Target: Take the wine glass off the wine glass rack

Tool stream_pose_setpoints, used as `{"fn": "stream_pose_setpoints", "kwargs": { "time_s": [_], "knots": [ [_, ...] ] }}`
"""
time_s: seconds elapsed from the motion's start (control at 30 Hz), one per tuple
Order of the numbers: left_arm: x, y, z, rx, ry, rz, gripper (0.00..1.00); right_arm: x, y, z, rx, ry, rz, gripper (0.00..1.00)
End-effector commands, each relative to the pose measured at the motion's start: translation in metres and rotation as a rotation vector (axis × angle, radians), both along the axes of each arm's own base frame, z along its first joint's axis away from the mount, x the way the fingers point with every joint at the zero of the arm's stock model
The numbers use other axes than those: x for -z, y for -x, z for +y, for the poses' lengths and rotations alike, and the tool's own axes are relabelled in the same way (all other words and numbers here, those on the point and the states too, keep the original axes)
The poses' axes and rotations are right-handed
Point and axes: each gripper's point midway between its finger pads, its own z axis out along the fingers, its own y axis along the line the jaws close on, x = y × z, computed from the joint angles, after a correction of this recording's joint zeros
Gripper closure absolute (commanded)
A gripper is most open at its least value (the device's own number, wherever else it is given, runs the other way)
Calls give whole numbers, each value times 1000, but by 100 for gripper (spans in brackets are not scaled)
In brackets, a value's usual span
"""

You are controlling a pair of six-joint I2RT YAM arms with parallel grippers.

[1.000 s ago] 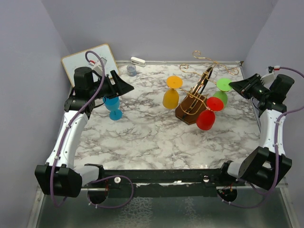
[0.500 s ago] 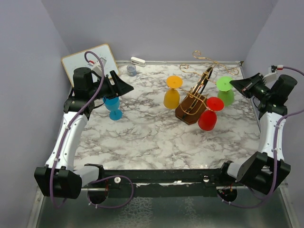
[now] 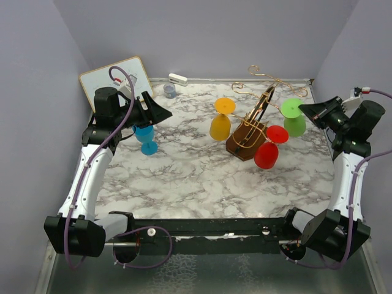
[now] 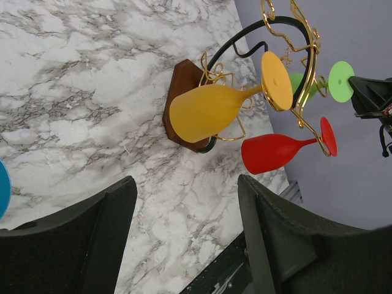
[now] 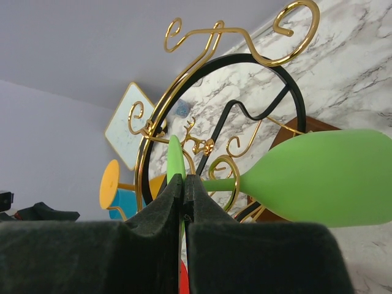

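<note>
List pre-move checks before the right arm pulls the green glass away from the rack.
1. Grip: right fingers shut on the foot of the green glass: ok.
2. Green glass clear of the gold wire of the rack: cannot tell; the wire curls close behind it in the right wrist view.
3. The left fingers open, by the blue glass, away from the rack: ok.
4. The yellow glass and red glass hanging on the rack: ok.
</note>
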Motion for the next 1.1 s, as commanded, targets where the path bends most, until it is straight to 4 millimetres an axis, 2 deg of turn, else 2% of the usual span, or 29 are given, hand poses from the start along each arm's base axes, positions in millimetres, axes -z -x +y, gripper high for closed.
{"fn": "stream_pose_setpoints", "kwargs": {
  "time_s": [0.0, 0.33, 0.53, 1.07],
  "knots": [
    [-6, 4, 2, -7, -16, -37, 31, 0, 7, 4, -4, -4, 4, 99],
    [-5, 4, 1, -8, -7, -34, 31, -8, 16, 17, -94, -4, -16, 99],
    [-5, 6, 1, -7, -6, -35, 31, -3, 17, 19, -108, -13, -11, 99],
    [-9, 6, 2, -19, -1, -40, 31, 0, -17, 9, -164, -58, -37, 99]
  ]
}}
